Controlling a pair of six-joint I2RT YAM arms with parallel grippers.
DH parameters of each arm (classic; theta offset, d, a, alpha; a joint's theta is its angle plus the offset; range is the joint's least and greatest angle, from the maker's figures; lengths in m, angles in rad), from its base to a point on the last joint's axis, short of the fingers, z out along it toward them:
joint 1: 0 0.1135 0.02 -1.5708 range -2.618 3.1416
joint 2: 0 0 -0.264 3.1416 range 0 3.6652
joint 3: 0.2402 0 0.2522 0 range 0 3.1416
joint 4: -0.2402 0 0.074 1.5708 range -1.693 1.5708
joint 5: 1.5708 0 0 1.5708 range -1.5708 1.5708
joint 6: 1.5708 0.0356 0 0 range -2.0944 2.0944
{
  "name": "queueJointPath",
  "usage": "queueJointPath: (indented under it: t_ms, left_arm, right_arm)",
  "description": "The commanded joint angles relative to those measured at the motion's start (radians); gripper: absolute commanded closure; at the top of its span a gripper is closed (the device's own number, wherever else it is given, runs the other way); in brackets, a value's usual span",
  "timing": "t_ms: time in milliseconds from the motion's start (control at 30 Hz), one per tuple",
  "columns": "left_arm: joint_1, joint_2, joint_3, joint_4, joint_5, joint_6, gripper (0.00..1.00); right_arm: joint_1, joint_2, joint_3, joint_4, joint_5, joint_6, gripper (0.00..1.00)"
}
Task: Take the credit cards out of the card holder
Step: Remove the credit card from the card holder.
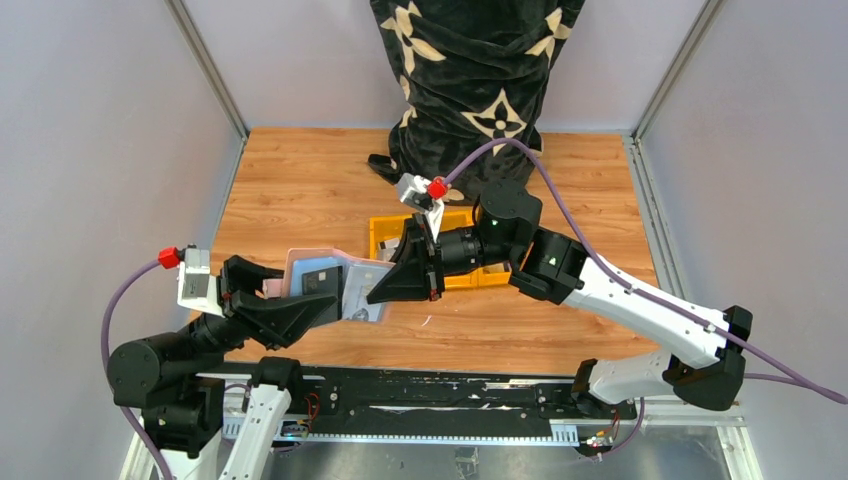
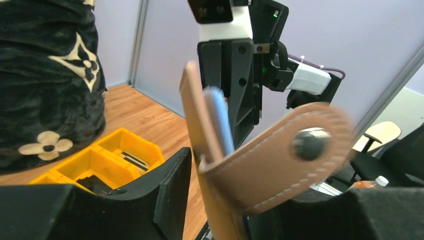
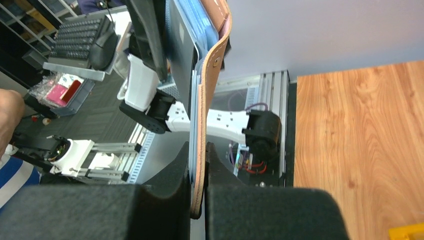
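**Card extraction: holder clamped, cards still seated**

The work area is a wooden table [image 1: 300,170] enclosed by plain pale lavender walls.

1. Nearest the arm bases, the left gripper [image 1: 325,305] is positioned over the near-left part of the table. Its jaws stand spread to either side of the card holder [image 2: 260,170], wider than the sleeve is thick. Contact with the leather cannot be confirmed.
2. The card holder is presented edge-on to the left wrist view, between the two grippers. Its tab is unfastened and folded outward, so that the snap stud [image 2: 310,143] is exposed.
3. The credit cards [image 2: 220,120] are still seated in the sleeve. A blue edge is seen protruding beside the leather.
4. The right gripper [image 3: 198,150] is applied from the far side. Its jaws are pressed together on one edge of the holder, with leather and card layers pinched between them.
5. Beyond, the yellow tray [image 2: 125,132] is located mid-table, and a black patterned fabric [image 1: 470,70] is draped at the far end.

Step in hand, as judged: the holder is steadied by the right arm so that it can be gripped by the left.

Next move: the left jaws are to be closed on the holder itself, leather included. The holder is then to be released by the right jaws.
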Motion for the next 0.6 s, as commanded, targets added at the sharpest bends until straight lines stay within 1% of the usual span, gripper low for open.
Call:
queueJointPath:
  t_ms: [0, 167, 400, 567]
  left_arm:
    - [-0.004, -0.013, 0.031, -0.012, -0.027, 0.053, 0.52]
    - [-0.004, -0.011, 0.03, -0.009, -0.018, 0.066, 0.55]
    - [-0.004, -0.017, 0.018, 0.003, 0.012, 0.053, 0.64]
    - [-0.004, -0.022, 0.006, 0.035, 0.06, 0.002, 0.63]
  right_arm:
    - [-0.011, -0.009, 0.044, -0.143, -0.037, -0.074, 1.0]
    - [-0.011, -0.02, 0.059, -0.184, -0.044, -0.097, 1.0]
    - [-0.011, -0.001, 0.097, -0.228, -0.064, -0.102, 1.0]
    - [-0.012, 0.01, 0.107, -0.23, -0.074, -0.098, 1.0]
